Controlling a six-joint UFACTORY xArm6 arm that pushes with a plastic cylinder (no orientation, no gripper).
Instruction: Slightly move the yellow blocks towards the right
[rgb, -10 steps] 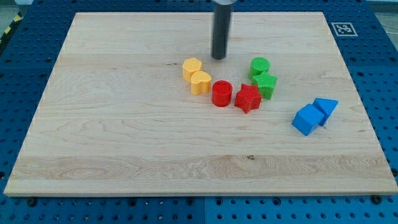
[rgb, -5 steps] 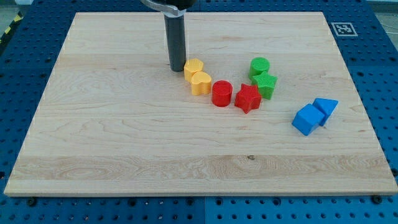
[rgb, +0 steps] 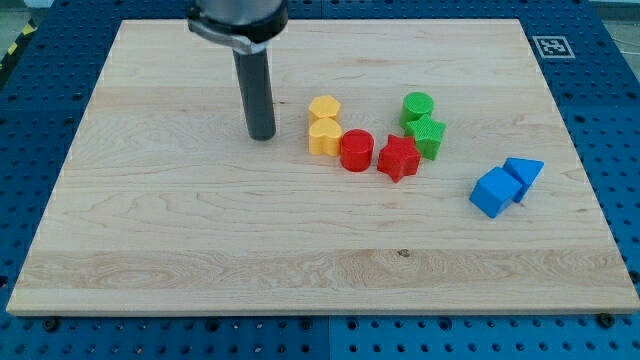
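Observation:
Two yellow blocks sit near the board's middle: a yellow hexagon-like block (rgb: 323, 108) and, touching it just below, a yellow heart-shaped block (rgb: 324, 137). The heart block touches a red cylinder (rgb: 357, 150) on its right. My tip (rgb: 262, 136) rests on the board to the left of the yellow blocks, a short gap away, level with the heart block. The dark rod rises from it toward the view's top.
A red star block (rgb: 398, 157) lies right of the red cylinder. A green cylinder (rgb: 418, 106) and a green star block (rgb: 427, 134) sit further right. A blue cube (rgb: 495, 192) and a blue triangular block (rgb: 523, 172) lie at the right. The wooden board (rgb: 200, 250) ends on all sides.
My tip swept from above the yellow blocks to their left, then down and left. The two yellow blocks shifted slightly right, and the heart block now touches the red cylinder.

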